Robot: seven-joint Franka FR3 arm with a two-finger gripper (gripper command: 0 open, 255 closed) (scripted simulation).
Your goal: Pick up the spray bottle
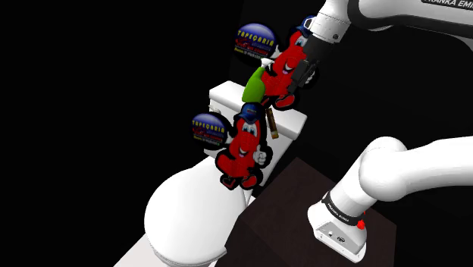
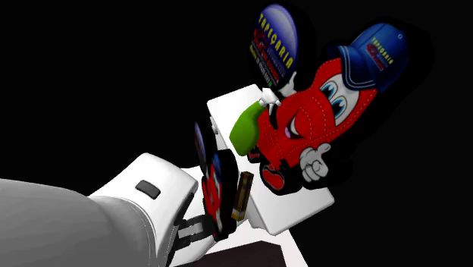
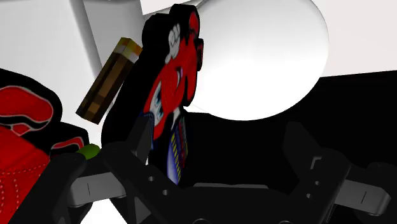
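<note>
Hand point(image 3: 219, 137) spread, pinching nothing; a red cartoon cut-out point(image 3: 172, 70) stands just beside one finger. Beyond it, the green spray bottle point(image 1: 254, 87) stands untouched near one edge of the toilet tank lid point(image 1: 223, 95). Judged unfinished: closing in, grasp and lift remain.

The green bottle point(image 1: 254, 87) stands on the white toilet tank point(image 1: 225, 97). A red cartoon figure point(image 1: 286, 67) stands just beside it, on the shoulder view's right, and blocks that side. A second red figure point(image 1: 244, 148) and a brown stick point(image 1: 270, 123) stand near, toward the toilet lid point(image 1: 186, 208). The tank top on the shoulder view's left of the bottle is bare. In the wrist view the second red figure stands before the gripper point(image 3: 219, 137), close to one finger point(image 3: 141, 143), with room toward the other.
</note>
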